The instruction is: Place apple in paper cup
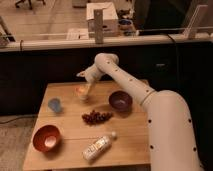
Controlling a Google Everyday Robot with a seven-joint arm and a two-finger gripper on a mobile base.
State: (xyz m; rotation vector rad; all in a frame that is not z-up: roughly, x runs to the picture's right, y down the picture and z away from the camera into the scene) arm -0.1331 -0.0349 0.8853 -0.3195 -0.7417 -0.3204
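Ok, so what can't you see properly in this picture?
- Camera view, gripper over the far middle of the table: blur hides whether it touches the apple.
- Camera view, paper cup: too small to see inside.
- Camera view, bottle: label blurred.
- Camera view, arm: its lower end is cut off by the bottom edge.

Grapes (pixel 96 117) at approx. centre of table (pixel 129 137). Rel. to grapes: cup (pixel 54 105) left & slightly behind; apple (pixel 80 90) behind-left, w/ gripper (pixel 86 90) right at it; bowl (pixel 120 101) behind-right; 2nd bowl (pixel 46 138) front-left; bottle (pixel 98 146) lying directly in front. Arm (pixel 125 80) comes in from right, passing behind the bowl.
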